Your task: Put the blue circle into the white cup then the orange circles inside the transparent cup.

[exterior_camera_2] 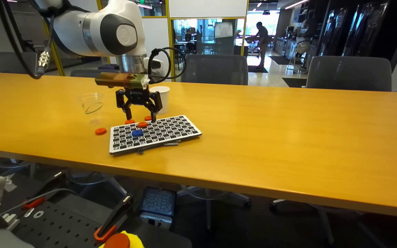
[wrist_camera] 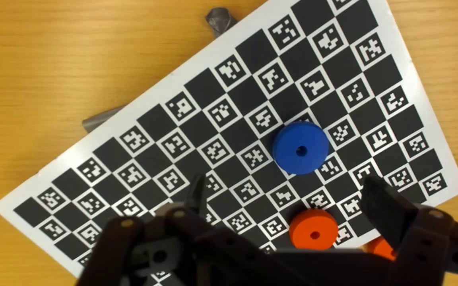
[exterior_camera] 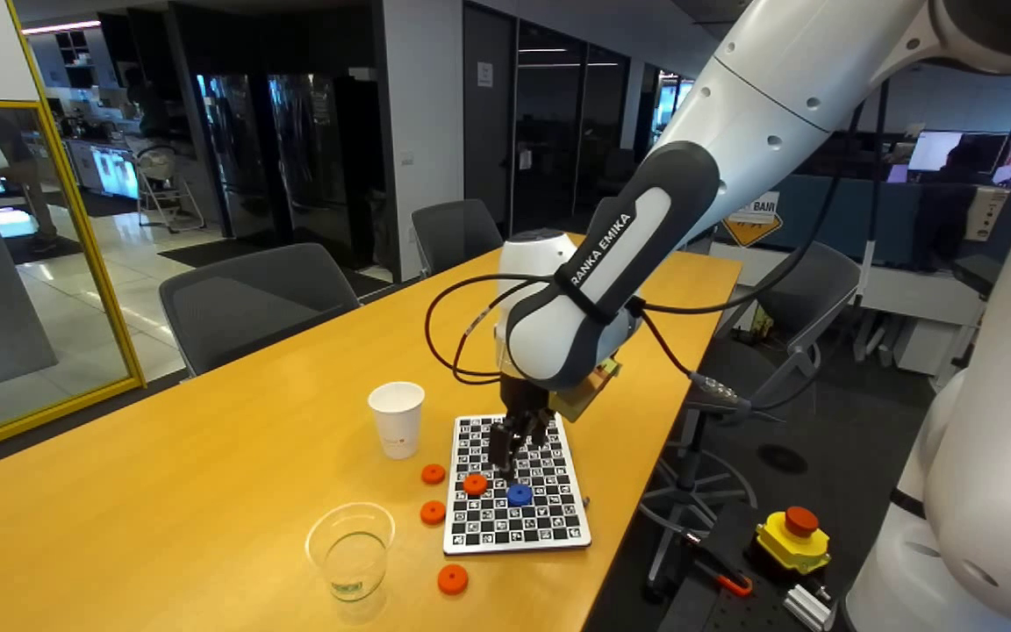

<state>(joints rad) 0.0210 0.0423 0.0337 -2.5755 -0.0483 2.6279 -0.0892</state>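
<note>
The claw hangs spread above the checkered board, where we see the blue circle (an orange circle near it); the white cup stands near the board.

Checkered board on wooden table; chairs alongside.

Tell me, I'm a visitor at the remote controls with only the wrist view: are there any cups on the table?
Observer: Yes, a white cup and a transparent cup stand upright on the table.
Visitor: I see three orange circles, two only partly. Is that all?
Observer: No, both exterior views show four.
Visitor: And what's this hand attached to?
Observer: A white jointed arm that hangs over the table.
</note>
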